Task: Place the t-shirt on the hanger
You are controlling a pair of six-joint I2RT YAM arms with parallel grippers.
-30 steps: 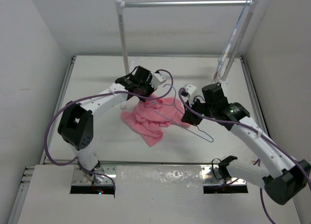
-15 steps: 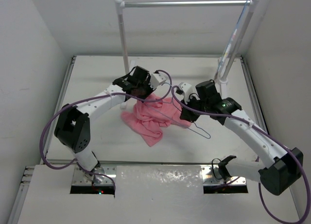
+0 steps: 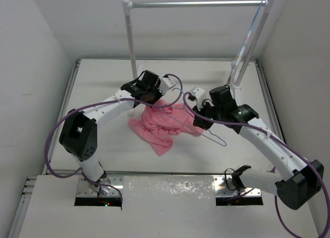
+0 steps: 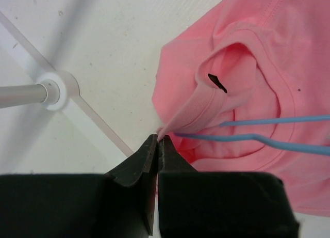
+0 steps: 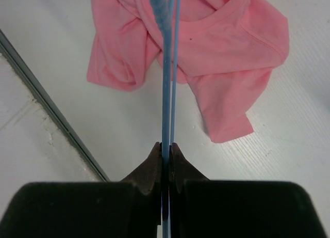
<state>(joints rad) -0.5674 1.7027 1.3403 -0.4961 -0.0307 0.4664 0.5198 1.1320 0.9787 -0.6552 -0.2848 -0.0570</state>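
- White table (image 3: 103, 145) underneath it all, both arms reaching in over it from the near edge.
- Metal garment rack (image 3: 196, 4) standing at the far side, crossbar up high; one post's foot right there in the left wrist view, just beside the cloth.
- Salmon-pink t-shirt (image 3: 157, 127) crumpled in a heap at mid-table, lying between the two wrists, neck opening turned toward the far side.
- Pale-blue hanger (image 3: 212, 139) slanting across the shirt's right half, its near end sticking out past the fabric onto bare table, its far end up over the collar area.
- Left gripper (image 3: 153, 98) down at the shirt's far edge, jaws pressed together with a fold of the neckband pinched at the very tips (image 4: 157, 141); rest of the shirt (image 4: 258, 67) spreading away in front of the fingers, two blue hanger wires (image 4: 278, 120) crossing it just beyond.
- Right gripper (image 3: 198, 127) at the shirt's right edge, clamped tight on the hanger (image 5: 166, 83); wire running straight out from between the closed tips (image 5: 166, 146), shirt (image 5: 216, 47) bunched up ahead of and below them, not touched by this gripper.
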